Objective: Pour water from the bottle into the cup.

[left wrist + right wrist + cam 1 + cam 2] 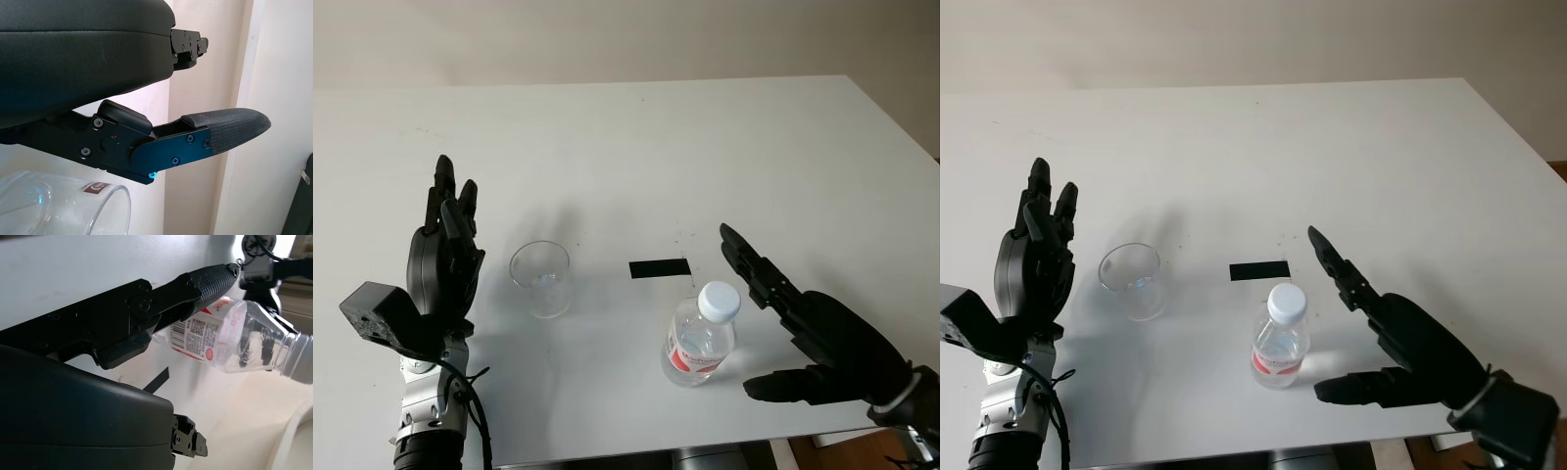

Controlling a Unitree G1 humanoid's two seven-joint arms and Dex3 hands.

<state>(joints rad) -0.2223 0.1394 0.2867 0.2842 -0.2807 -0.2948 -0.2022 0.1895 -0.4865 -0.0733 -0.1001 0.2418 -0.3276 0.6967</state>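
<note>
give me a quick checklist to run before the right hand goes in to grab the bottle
1. Bottle upright on the table: ok.
2. Bottle cap on: not ok for pouring; the white cap is in place and must come off first.
3. Right hand open and empty, just right of the bottle, not touching it: ok.
4. Cup upright, apart from the bottle on its left: ok.
5. Left hand open, left of the cup, out of the right hand's path: ok.
6. Black strip lies flat behind the bottle, not in the way: ok.
</note>
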